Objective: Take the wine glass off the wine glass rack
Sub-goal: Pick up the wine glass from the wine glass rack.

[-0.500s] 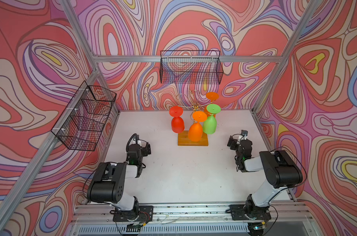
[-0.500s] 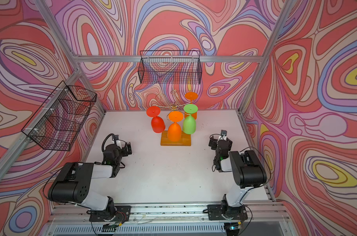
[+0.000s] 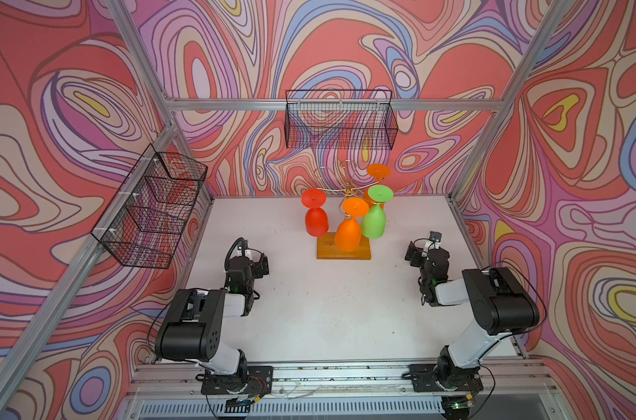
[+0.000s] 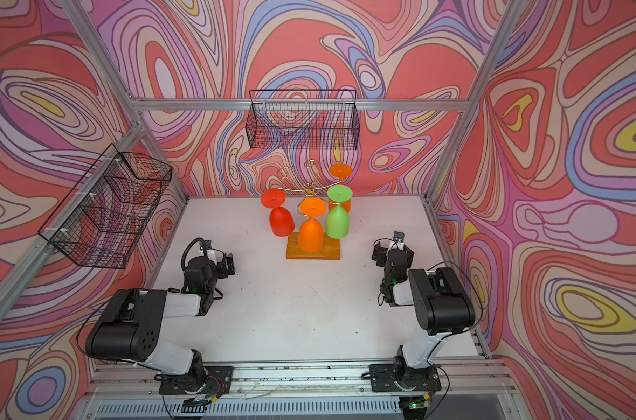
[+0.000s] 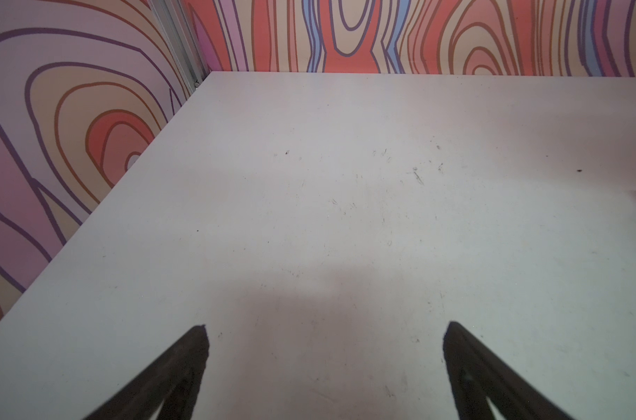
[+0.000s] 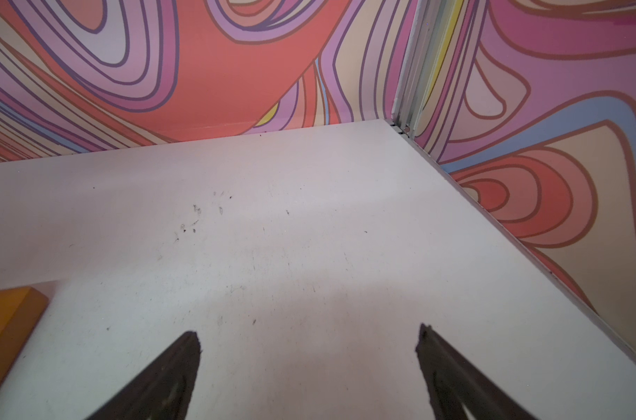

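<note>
Gold wire rack (image 3: 326,250) with its glasses hanging upside down, none taken off yet.
It stands on the white table (image 3: 327,312) at the upper middle of both top views, with a red glass (image 3: 316,222), a green glass (image 3: 374,222) and the near orange glass (image 3: 348,235) hanging close together. Left gripper (image 5: 325,327) and right gripper (image 6: 309,329) sit low over bare table at either side, well apart from the rack, fingers spread wide and holding nothing. Judging by this, the reach has not begun. Next, one arm must rise to a bowl, close on it, and slide its foot out of the curl without knocking the neighbours.
</note>
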